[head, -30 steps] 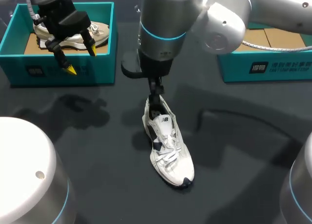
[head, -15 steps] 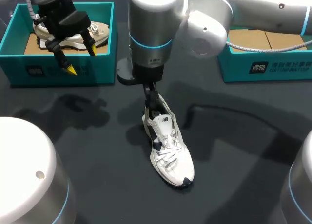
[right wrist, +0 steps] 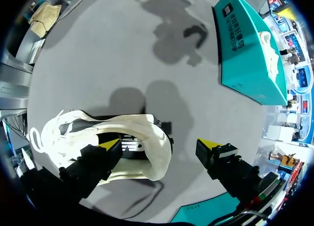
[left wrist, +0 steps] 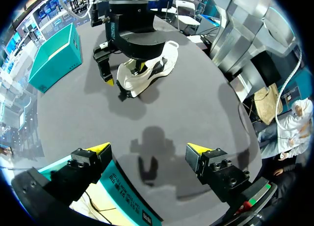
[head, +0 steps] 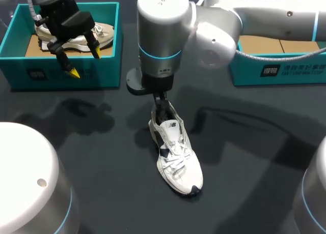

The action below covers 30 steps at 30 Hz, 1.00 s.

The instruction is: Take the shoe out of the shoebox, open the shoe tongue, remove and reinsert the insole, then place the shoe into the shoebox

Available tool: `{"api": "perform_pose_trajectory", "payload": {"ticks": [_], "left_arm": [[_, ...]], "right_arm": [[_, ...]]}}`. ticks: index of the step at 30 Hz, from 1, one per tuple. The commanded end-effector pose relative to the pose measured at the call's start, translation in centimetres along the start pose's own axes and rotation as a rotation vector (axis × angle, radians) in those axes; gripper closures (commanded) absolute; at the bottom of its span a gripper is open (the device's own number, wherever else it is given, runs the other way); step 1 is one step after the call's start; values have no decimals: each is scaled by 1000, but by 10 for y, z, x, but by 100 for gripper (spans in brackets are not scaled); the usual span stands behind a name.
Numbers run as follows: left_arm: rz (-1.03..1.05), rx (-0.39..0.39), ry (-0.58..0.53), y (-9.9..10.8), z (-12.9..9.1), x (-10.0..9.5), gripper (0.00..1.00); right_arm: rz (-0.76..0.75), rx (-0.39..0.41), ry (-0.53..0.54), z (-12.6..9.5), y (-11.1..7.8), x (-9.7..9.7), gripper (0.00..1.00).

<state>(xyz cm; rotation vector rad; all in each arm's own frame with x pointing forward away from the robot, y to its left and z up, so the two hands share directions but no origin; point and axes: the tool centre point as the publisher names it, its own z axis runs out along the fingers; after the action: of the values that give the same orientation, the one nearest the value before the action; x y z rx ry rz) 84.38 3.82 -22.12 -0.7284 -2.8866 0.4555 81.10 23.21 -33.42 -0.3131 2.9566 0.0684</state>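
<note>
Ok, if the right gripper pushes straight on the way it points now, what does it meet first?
The white sneaker: the open right gripper straddles its heel collar, so one finger would likely meet the inside of the shoe, the other the table behind the heel. Depth is unclear.

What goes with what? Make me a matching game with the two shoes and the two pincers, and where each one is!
Things:
1. white shoe
2. beige shoe
3. left pincer
4. right pincer

Places:
A. inside the teal box
B. open, with one finger poked into the white shoe's opening
C. lying on the dark table
D. open, holding nothing, by the teal box

Pairs: 1-C, 2-A, 3-D, 4-B
</note>
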Motion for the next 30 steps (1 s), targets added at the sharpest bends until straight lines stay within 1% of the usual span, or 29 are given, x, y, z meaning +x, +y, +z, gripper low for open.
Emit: {"api": "perform_pose_trajectory", "payload": {"ticks": [1,11,15,23,26,29,30], "left_arm": [[1,-2,1,0,0,0,0],[1,-2,1,0,0,0,0],[1,-2,1,0,0,0,0],[1,-2,1,0,0,0,0],[1,-2,1,0,0,0,0],[1,-2,1,0,0,0,0],[1,-2,1,0,0,0,0]], "right_arm": [[-4,-4,6,12,0,-3,0],[-20,-10,23,30,-4,-3,0],[-12,-6,47,38,-6,-1,4],[-2,7,82,47,-8,-2,15],[-2,14,94,50,-9,-3,21],[-1,15,101,53,-9,-4,31],[0,17,108,54,-9,-4,36]]}}
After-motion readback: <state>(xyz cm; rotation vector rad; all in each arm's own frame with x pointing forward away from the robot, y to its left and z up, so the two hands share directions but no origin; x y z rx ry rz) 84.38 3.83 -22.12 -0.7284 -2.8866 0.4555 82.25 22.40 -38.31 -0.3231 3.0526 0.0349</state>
